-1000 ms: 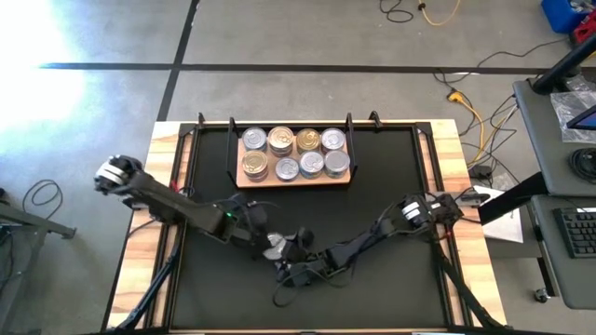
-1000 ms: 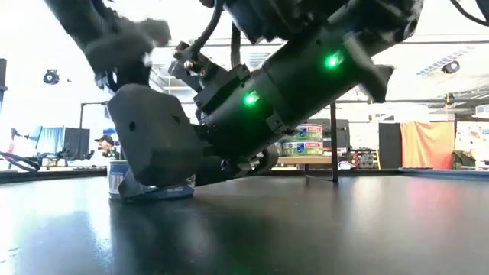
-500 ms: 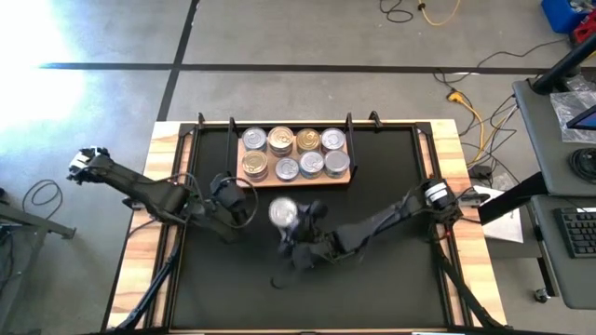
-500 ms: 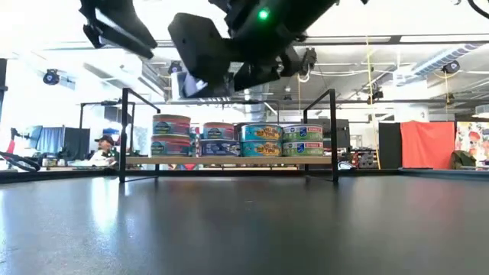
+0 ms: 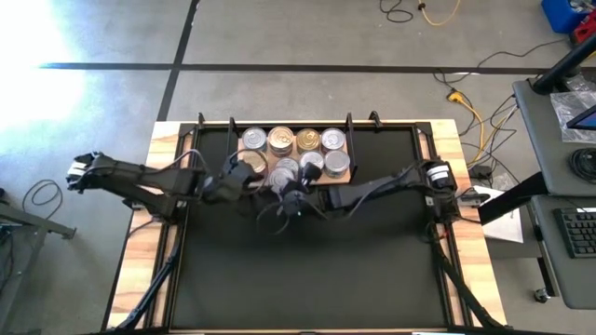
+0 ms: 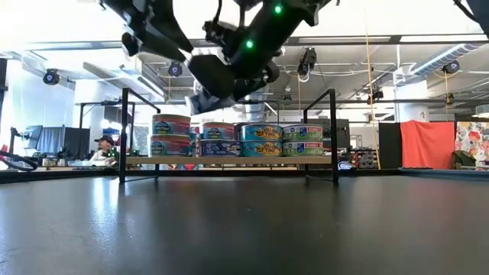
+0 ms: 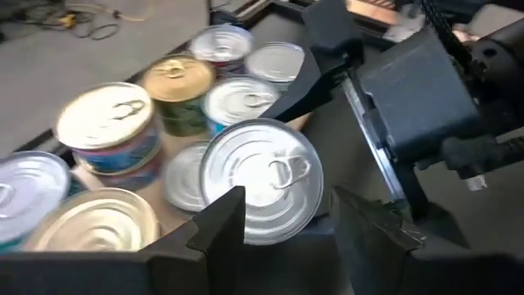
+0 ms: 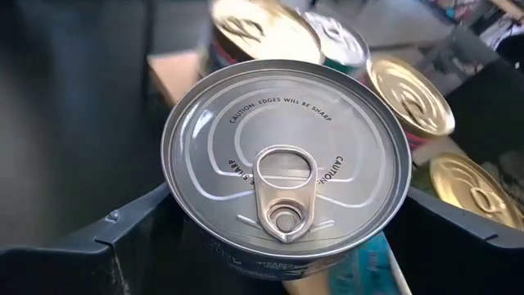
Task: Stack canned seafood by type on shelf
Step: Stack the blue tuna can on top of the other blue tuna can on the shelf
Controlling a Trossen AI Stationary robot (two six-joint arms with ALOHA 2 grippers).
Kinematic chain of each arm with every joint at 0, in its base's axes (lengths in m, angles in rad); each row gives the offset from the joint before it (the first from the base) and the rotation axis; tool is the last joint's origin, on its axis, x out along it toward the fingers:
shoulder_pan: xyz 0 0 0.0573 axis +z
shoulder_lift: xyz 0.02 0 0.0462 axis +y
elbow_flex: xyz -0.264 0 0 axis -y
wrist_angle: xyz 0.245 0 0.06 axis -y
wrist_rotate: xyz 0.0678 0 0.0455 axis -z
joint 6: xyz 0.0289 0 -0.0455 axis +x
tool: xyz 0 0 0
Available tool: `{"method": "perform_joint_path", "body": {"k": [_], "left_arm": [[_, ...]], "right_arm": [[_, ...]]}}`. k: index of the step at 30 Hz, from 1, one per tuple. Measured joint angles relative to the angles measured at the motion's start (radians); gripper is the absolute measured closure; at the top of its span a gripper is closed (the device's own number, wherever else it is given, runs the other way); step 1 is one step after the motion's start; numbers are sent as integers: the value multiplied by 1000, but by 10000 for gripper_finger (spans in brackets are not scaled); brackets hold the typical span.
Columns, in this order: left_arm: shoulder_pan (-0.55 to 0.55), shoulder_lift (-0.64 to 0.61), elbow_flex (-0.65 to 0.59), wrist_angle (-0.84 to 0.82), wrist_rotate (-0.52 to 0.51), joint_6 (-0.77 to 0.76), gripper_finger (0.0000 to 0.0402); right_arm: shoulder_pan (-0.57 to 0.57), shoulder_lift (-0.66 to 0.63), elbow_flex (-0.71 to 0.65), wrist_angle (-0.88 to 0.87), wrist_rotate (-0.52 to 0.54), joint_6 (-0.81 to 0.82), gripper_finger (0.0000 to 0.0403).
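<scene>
The shelf (image 5: pixel 345 179) (image 6: pixel 229 161) stands by the table's far edge with several tins (image 5: pixel 307 140) (image 6: pixel 263 140) on its wooden board, some stacked two high. My right gripper (image 5: pixel 292 182) (image 8: pixel 286 233) is shut on a silver-lidded tin (image 5: pixel 286 171) (image 8: pixel 286 156) (image 7: pixel 262 176) with a pull tab, held in the air over the shelf's near row. My left gripper (image 5: pixel 248 177) (image 7: pixel 286 213) hangs just left of that tin, open, with nothing between its fingers. My right gripper pinches the tin's round side wall (image 8: pixel 237 266) between its two fingers (image 8: pixel 135 233), one on each opposite side. The fingers come slanting down from the table's right. The tin is lifted clear, lid up and roughly level, above the tins on the shelf (image 6: pixel 200 103).
Thin black wire posts (image 6: pixel 333 134) rise at both ends of the shelf. The black table top (image 5: pixel 307 270) has wooden edges (image 5: pixel 140 270). Cables hang from both arms. In the low view a person (image 6: pixel 102 145) sits in the room far beyond the table.
My right gripper has lifted the silver-lidded tin off the table's middle and carried it up and toward the far edge, over the shelf's near row. My left gripper has risen from beside the tin and gone toward the far edge, to the shelf's near left corner.
</scene>
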Motion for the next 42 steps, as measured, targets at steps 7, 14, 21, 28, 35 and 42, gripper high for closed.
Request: {"method": "perform_joint_path", "body": {"k": [7,14,21,28,35,42], "left_arm": [[118,43,0,54,17,92,253],[190,91,0,135,145,137,281],[266,94,0,167,199,190,372],[314,112,0,241,309,255,400],[336,171,0,249,323,255,401],[342,200,0,293,322,272,401]], "right_arm": [[-92,-39,5,-48,-144,-33,43],[-169,-40,7,-61,-307,-78,42],[-206,-40,8,-65,-375,-141,42],[-241,-40,9,-72,-460,-157,42],[-262,-40,10,-74,-474,-168,41],[-260,-40,10,-88,-497,-186,41]]}}
